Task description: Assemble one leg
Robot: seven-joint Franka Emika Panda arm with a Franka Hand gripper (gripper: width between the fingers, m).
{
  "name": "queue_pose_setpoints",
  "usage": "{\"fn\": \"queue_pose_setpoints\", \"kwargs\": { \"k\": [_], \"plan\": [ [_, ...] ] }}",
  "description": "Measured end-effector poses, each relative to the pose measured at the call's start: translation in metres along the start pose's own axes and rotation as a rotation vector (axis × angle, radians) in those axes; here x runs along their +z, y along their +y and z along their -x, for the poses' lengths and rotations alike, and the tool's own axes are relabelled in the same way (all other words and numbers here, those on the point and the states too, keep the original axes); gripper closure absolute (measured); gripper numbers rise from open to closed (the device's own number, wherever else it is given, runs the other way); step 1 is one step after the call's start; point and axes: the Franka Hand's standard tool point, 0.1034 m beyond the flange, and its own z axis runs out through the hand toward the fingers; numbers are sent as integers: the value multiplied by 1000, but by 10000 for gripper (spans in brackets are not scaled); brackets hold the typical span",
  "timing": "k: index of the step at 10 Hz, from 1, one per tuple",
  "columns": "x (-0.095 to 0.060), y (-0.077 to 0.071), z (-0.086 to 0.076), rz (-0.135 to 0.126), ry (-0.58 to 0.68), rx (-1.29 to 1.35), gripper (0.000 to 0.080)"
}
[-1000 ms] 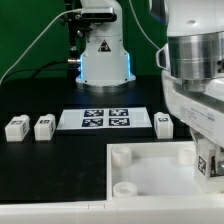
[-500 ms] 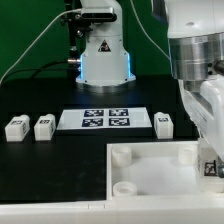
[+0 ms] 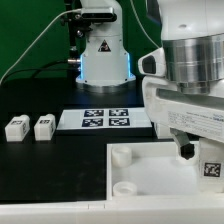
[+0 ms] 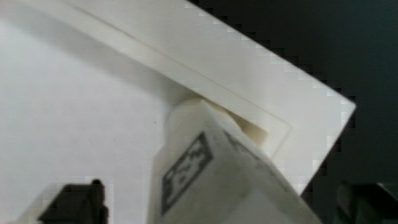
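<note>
One leg [image 3: 208, 168], a white post with a square tag, stands upright at the right corner of the large white tray-like piece [image 3: 150, 170]. In the wrist view the leg [image 4: 222, 170] rises from the corner socket between my fingers. My gripper [image 3: 198, 152] [image 4: 217, 205] is around the leg with its jaws spread. A gap shows between one dark fingertip [image 4: 75, 200] and the leg. Two more legs [image 3: 15, 127] [image 3: 43, 127] lie on the black table at the exterior view's left.
The marker board [image 3: 107, 119] lies on the table behind the tray. A white robot base [image 3: 103, 55] with cables stands at the back. My arm fills the exterior view's right and hides the table there.
My wrist has turned a little above the tray's right corner. The arm now covers the leg that lay beside the marker board. The tagged leg stays at the corner.
</note>
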Motion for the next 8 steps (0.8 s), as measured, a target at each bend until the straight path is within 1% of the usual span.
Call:
{"fn": "queue_pose_setpoints", "kwargs": {
  "k": [3, 5, 6, 7, 8],
  "plan": [
    [0, 1, -2, 2, 3, -269, 151],
    [-1, 1, -5, 28, 22, -575, 151],
    [-2, -1, -4, 46, 35, -724, 151],
    [-2, -2, -3, 55, 44, -805, 151],
    [-2, -1, -5, 55, 44, -800, 151]
  ]
}}
